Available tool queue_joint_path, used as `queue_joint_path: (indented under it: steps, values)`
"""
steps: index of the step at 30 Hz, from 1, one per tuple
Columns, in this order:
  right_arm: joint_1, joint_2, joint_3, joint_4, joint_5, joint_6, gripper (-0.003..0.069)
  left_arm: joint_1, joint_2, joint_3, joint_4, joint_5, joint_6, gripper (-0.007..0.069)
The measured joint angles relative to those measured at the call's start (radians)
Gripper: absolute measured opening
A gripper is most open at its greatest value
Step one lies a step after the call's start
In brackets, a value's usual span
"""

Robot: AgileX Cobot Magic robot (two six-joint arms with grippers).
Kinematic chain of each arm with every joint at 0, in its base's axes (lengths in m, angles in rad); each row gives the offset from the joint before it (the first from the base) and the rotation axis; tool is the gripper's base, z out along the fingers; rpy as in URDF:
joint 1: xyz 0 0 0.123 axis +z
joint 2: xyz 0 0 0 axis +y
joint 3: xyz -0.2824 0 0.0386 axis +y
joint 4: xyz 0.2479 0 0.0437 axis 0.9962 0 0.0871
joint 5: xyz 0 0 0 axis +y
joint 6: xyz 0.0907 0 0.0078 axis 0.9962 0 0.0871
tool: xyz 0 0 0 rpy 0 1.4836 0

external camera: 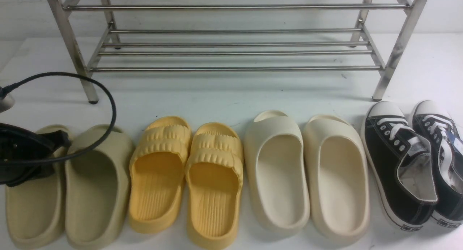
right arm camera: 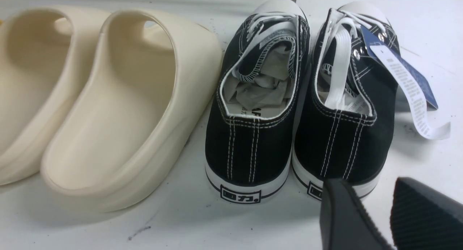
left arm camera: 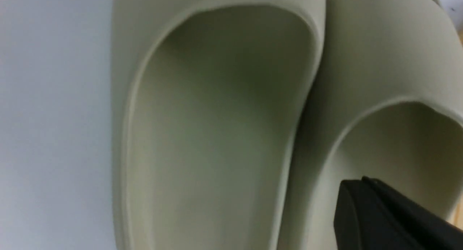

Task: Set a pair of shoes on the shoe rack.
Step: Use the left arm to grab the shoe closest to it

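The pair of shoes, two smooth olive-khaki slides, lies at the front left of the table, one [external camera: 32,203] beside the other [external camera: 96,185]. My left gripper [external camera: 63,139] hovers low over them at the inner edge of the leftmost one's upper band. In the left wrist view its black fingers [left arm camera: 356,183] are pressed together with nothing between them, above the footbed of one slide [left arm camera: 390,148]; the other slide [left arm camera: 202,134] fills the middle. The steel shoe rack [external camera: 231,43] stands behind, its rod shelves bare. My right gripper [right arm camera: 367,181] is open behind the sneakers' heels.
Yellow ribbed slides [external camera: 184,177], cream slides [external camera: 307,174] and black sneakers [external camera: 408,163] with a hanging tag [right arm camera: 408,80] continue the row to the right. A black cable [external camera: 108,98] loops from the left arm over the olive slides.
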Motion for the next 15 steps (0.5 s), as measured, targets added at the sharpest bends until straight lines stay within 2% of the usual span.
queue_joint_path:
  steps: [2, 6, 8, 11, 15]
  values:
    - [0.000, 0.000, 0.000, 0.000, 0.000, 0.000, 0.0239, 0.000, 0.028, -0.004, 0.026, -0.047, 0.003, 0.0041]
    - [0.000, 0.000, 0.000, 0.000, 0.000, 0.000, 0.0239, 0.000, 0.076, -0.006, 0.071, -0.129, 0.003, 0.0205]
    - [0.000, 0.000, 0.000, 0.000, 0.000, 0.000, 0.0239, 0.000, 0.104, -0.007, 0.075, -0.165, 0.003, 0.0261]
    - [0.000, 0.000, 0.000, 0.000, 0.000, 0.000, 0.0239, 0.000, 0.152, -0.007, 0.082, -0.218, 0.003, 0.0300]
    - [0.000, 0.000, 0.000, 0.000, 0.000, 0.000, 0.0239, 0.000, 0.209, -0.007, 0.095, -0.293, 0.003, 0.0290]
